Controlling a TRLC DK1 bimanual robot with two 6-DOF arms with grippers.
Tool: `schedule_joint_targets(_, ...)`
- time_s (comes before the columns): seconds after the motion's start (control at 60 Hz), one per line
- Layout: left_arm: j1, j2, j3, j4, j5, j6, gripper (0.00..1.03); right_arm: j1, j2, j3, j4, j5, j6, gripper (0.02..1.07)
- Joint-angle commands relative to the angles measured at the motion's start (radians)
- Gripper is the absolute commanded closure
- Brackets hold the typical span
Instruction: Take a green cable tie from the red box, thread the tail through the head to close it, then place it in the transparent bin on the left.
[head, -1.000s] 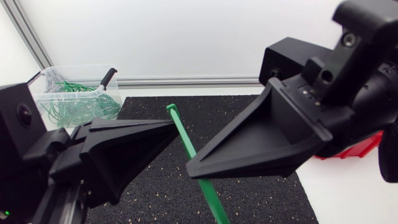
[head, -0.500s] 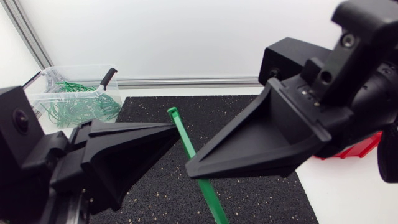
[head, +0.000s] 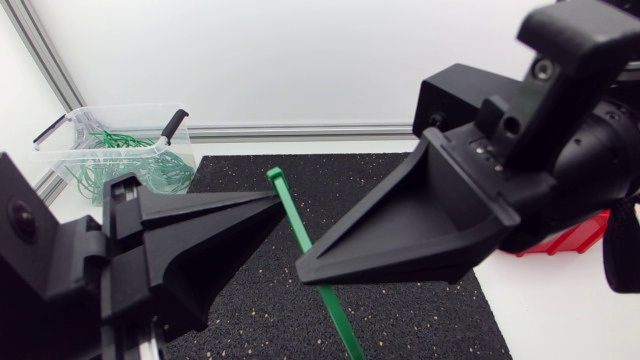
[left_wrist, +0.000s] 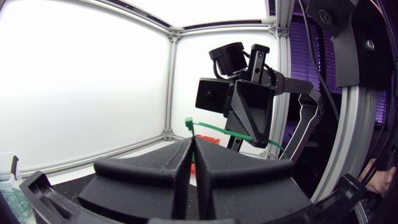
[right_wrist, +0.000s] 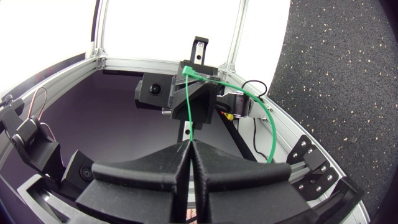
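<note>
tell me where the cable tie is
Mid head view, above the black mat: the cable tie is pinched in the right claw, its head at the tip of the left claw.

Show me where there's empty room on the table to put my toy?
The far black mat by the back rail is bare. So is the white table beside the mat, near the red box. The middle is crowded: left gripper and right gripper both grip the green cable tie.

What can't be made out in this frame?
- The green cable tie: its tail end is cut off by the head view's lower edge.
- The red box: its contents are hidden behind the right gripper in the head view.
- The transparent bin, head view: tangled ties too small to count.
</note>
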Motion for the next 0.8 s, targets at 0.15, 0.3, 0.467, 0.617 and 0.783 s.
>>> schedule_joint_targets(0.15,-0.012,0.010,-0.024,0.028,-0.014,0.058,0.99,0.004,0.032,-0.013,0.009,0.012,0.042,1.01)
schedule_joint_targets(0.3,-0.012,0.013,-0.037,0.035,-0.017,0.059,0.99,0.008,0.032,0.015,0.017,0.012,0.042,1.01)
schedule_joint_targets(0.467,-0.012,0.012,-0.049,0.037,-0.020,0.065,0.99,0.013,0.062,0.041,0.019,0.014,0.042,1.01)
schedule_joint_targets(0.617,-0.014,0.006,-0.063,0.046,-0.030,0.085,0.99,0.011,0.079,0.053,0.025,0.020,0.045,1.01)
schedule_joint_targets(0.783,-0.020,0.001,-0.066,0.054,-0.053,0.124,0.99,0.005,0.101,0.059,0.015,0.032,0.053,1.01)
